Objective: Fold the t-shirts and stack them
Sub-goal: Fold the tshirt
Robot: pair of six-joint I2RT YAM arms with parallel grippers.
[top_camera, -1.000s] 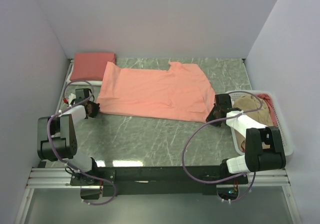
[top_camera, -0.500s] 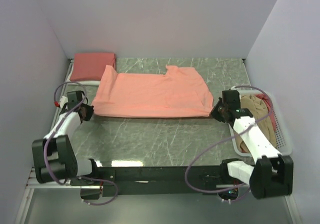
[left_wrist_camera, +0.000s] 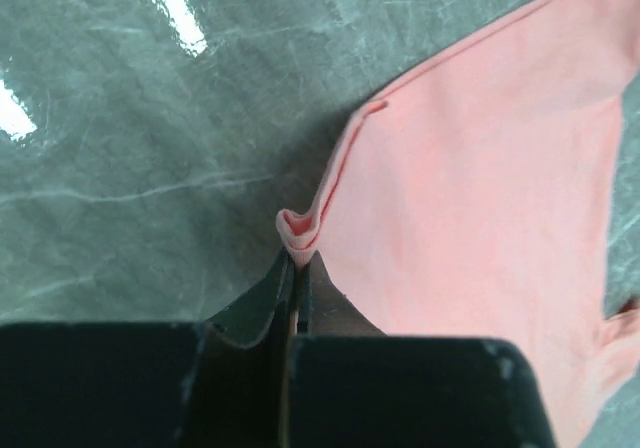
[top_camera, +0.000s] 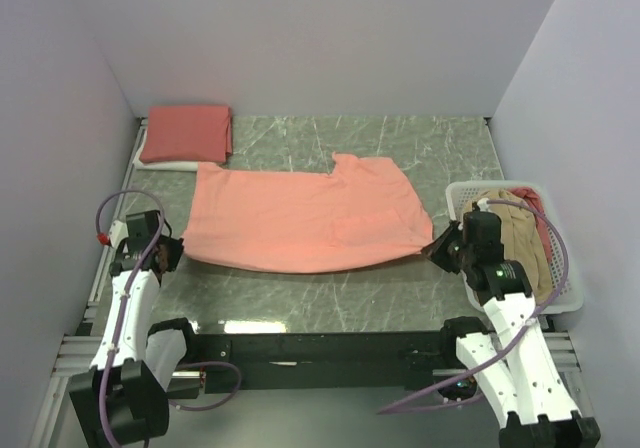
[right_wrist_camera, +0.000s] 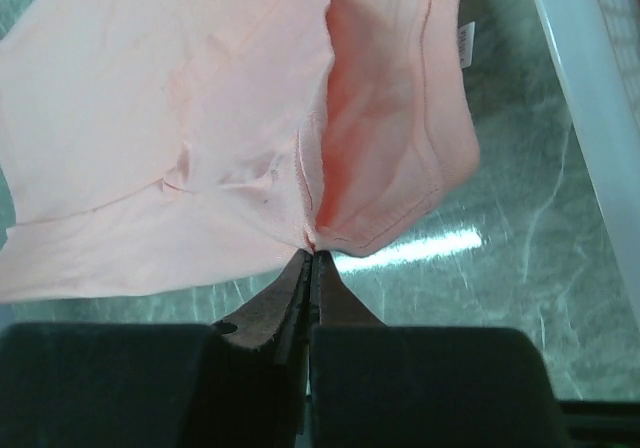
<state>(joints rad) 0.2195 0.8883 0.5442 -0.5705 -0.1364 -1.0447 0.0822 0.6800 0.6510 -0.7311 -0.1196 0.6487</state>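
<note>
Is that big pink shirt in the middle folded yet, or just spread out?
Spread out: the pink shirt lies as one broad sheet, neckline showing; the left gripper and right gripper each pinch a near corner.

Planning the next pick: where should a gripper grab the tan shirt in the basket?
Pinch a raised fold on the tan shirt, coming straight down: it lies bunched inside the basket, whose walls likely block a side approach.

White-and-black arms point(top_camera: 125, 303), purple cables point(top_camera: 564, 266)
</note>
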